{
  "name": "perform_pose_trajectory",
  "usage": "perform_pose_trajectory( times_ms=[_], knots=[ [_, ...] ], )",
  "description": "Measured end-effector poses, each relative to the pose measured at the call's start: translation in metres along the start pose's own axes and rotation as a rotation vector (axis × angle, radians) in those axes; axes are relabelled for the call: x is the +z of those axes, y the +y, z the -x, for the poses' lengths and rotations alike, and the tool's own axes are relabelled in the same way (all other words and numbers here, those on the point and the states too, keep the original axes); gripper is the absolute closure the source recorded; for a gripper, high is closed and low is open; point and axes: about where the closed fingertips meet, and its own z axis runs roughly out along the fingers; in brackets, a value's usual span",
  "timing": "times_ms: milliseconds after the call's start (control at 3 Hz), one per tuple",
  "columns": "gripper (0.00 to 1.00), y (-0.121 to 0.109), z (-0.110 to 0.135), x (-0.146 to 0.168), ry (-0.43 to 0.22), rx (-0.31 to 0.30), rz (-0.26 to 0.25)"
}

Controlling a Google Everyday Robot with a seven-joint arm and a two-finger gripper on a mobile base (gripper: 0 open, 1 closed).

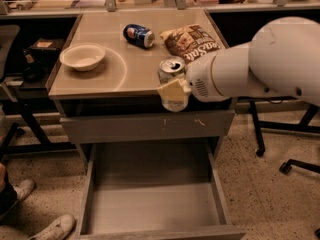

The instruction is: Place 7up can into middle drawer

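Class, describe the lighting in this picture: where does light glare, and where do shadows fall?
Camera view: warm, yellowish light overall; a pale sheen on the tabletop beside the bowl; the 7up can glints on top, held in the gripper at the table's front edge; dark shadow under the tabletop, above the open middle drawer.

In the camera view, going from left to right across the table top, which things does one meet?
The order: bowl → dark blue can → 7up can, held by the gripper at the front edge of the table → white arm.
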Motion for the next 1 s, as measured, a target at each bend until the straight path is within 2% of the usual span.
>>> perform_pose_trajectory(
  times_ms=[667,1000],
  knots=[
    [1.00,0.046,-0.133,0.039,0.116,0.103,0.072],
    [1.00,0.047,-0.133,0.040,0.116,0.103,0.072]
  ],
)
